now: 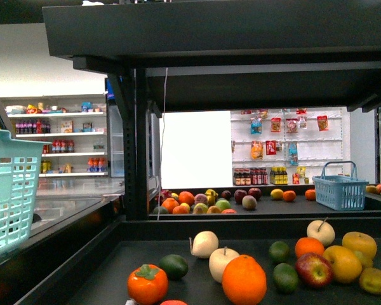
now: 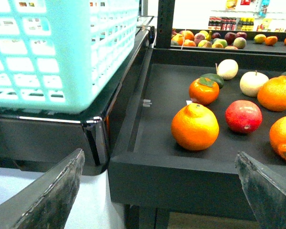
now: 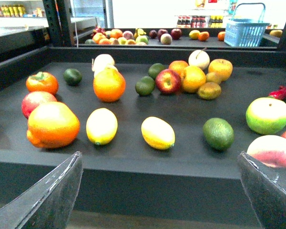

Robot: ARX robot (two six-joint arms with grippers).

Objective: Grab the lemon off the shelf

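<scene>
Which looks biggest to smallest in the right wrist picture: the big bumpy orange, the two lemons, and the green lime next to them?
1. bumpy orange, clearly biggest.
2. lemon beside the orange and second lemon: alike, a tie.
3. green lime, only slightly smaller.
All lie about equally near the camera.

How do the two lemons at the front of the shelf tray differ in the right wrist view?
The lemon beside the big orange looks plumper and points one end toward the camera. The second lemon, nearer the dark green fruit, looks slimmer and lies slantwise. Both are pale yellow, smooth, and rest free on the shelf tray.
</scene>
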